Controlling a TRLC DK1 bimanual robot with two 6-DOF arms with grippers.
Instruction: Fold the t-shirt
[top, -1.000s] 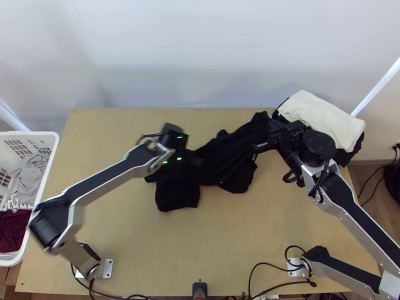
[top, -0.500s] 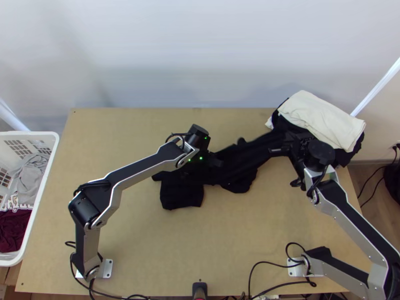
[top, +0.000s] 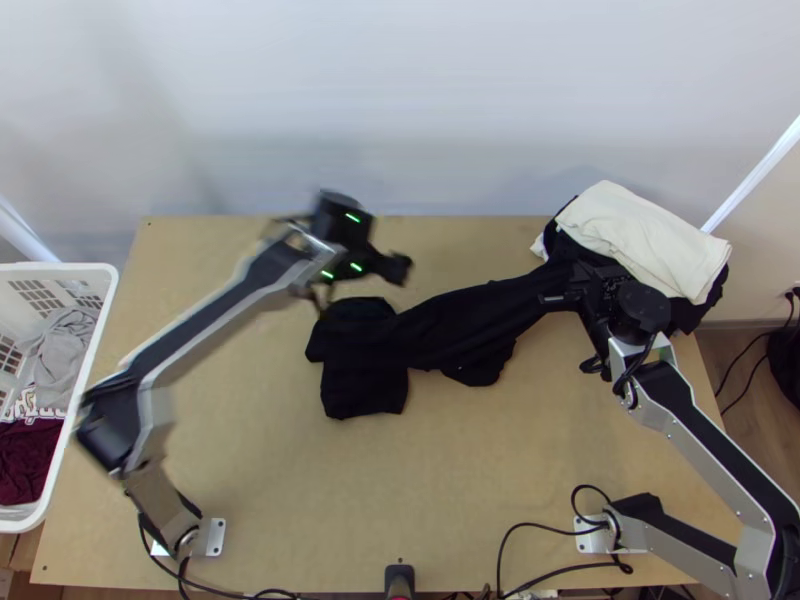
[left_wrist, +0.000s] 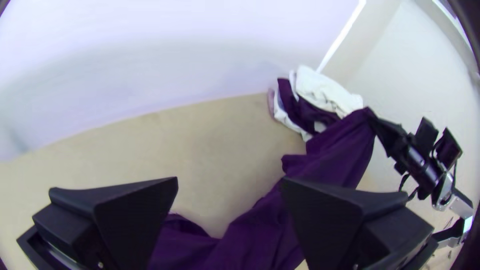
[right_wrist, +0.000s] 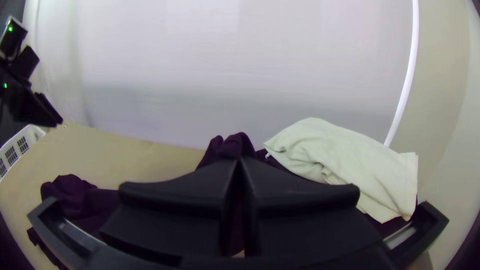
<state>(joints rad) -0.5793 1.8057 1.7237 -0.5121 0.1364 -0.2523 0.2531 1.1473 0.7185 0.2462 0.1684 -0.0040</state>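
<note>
Black cloth t-shirt (top: 450, 330) lies on the light wooden table (top: 450, 480), beside the stack of folded clothes with a cream-white cloth on top (top: 640, 240). Bunched and twisted, not spread; it runs from near the stack to a rumpled heap well apart from it, with a squarish flap on the side nearer the arms' bases.

Right gripper (right_wrist: 240, 162), just beside the stack: fingers pressed together, pinching the t-shirt's near-stack end. Left gripper (left_wrist: 230, 181), well apart from the stack and off the cloth: fingers spread, no cloth caught.

Handling, my judgement: light, limp, soft knit; not fragile, but loose layers could slide over each other or trail into the stack. Best hold for the left: an outer edge or corner of the heap's flap, farthest from the stack, then draw against the right's pinch to flatten. A grab mid-bundle would likely just gather more creases.

Hard to make out: neckline, hems and sleeves, black folds merging; which part the right pinches, cannot tell. Its fingers and wrist cover that end, so contact between t-shirt and stack is uncertain; layers under the heap are hidden too
</note>
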